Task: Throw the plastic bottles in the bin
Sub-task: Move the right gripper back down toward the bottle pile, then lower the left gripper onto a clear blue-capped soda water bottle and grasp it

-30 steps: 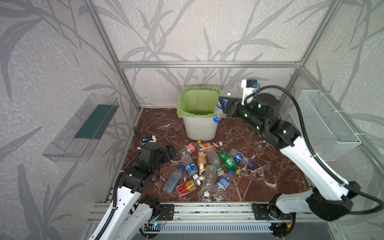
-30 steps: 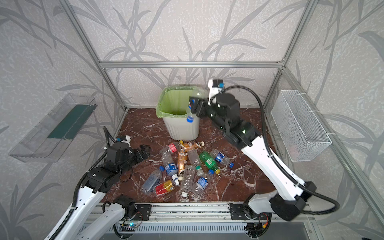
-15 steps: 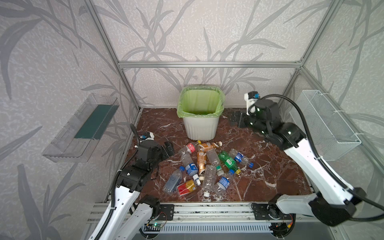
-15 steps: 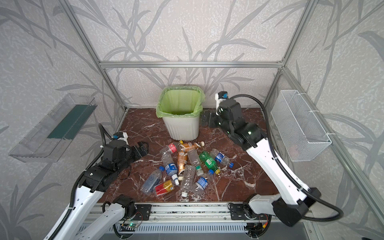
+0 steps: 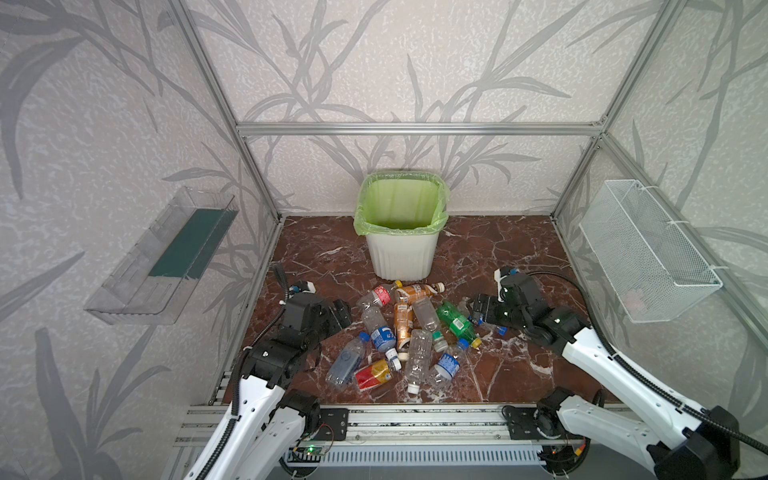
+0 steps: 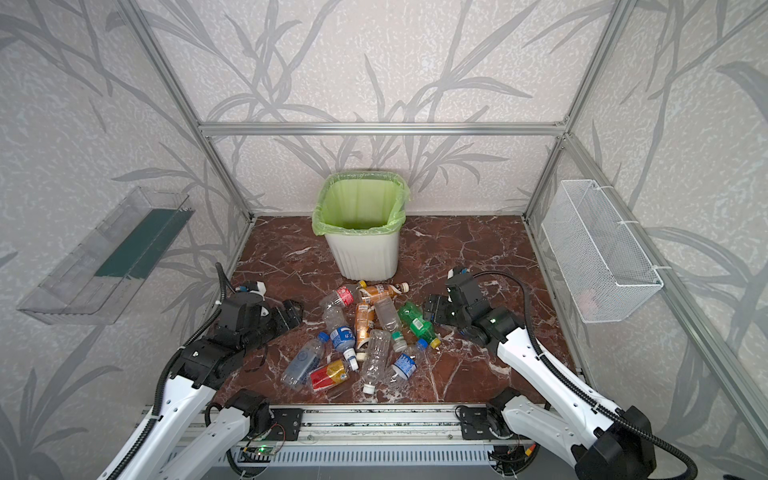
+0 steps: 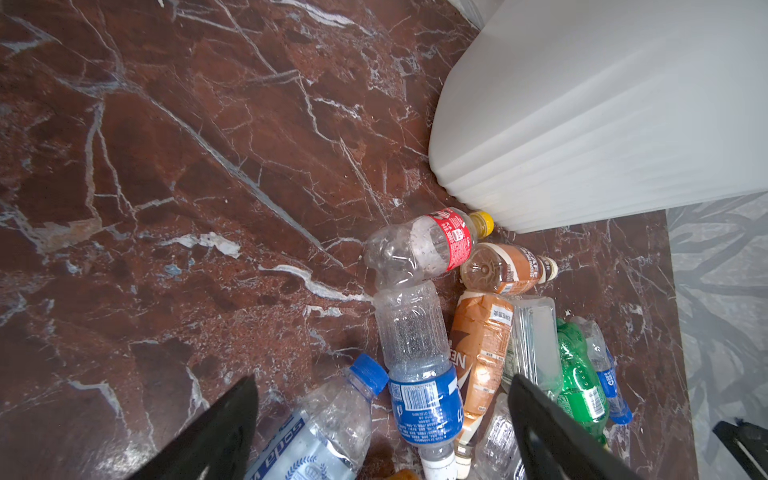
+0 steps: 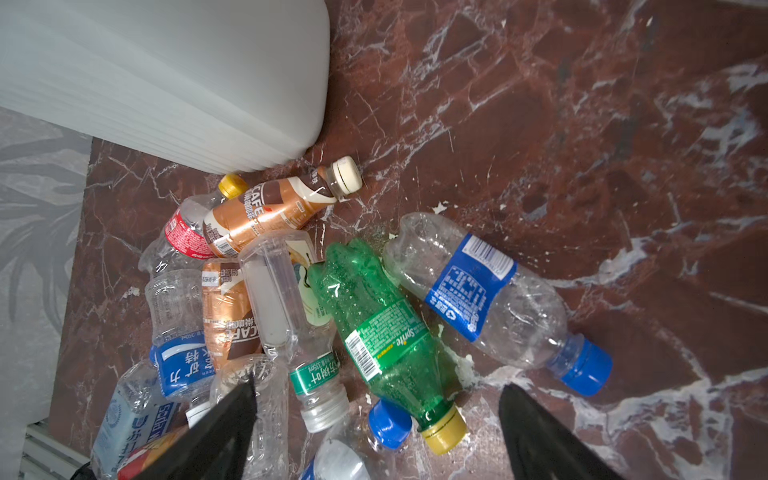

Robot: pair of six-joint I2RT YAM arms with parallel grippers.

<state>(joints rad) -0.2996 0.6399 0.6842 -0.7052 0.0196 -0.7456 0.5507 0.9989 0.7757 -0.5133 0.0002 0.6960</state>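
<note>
Several crushed plastic bottles [image 5: 409,332] lie in a heap on the marble floor in front of the bin [image 5: 401,253], a white ribbed tub with a light-green bag. My left gripper [image 5: 340,312] hovers open at the heap's left edge; in the left wrist view its jaws [image 7: 382,380] straddle a blue-labelled clear bottle [image 7: 422,374] without touching it. My right gripper [image 5: 478,308] hovers open at the heap's right edge. In the right wrist view it [image 8: 376,386] stands over the yellow-capped neck of a green bottle [image 8: 382,328], holding nothing.
A clear plastic tray [image 5: 162,257] hangs on the left wall and a white wire-mesh basket [image 5: 648,253] on the right wall. Aluminium frame posts stand at the back corners. Bare marble floor [image 5: 511,249] lies on either side of the bin.
My right arm let go of a bottle at the bin's rim, then swung down and back toward me to the right edge of the heap. The left arm has barely moved.
</note>
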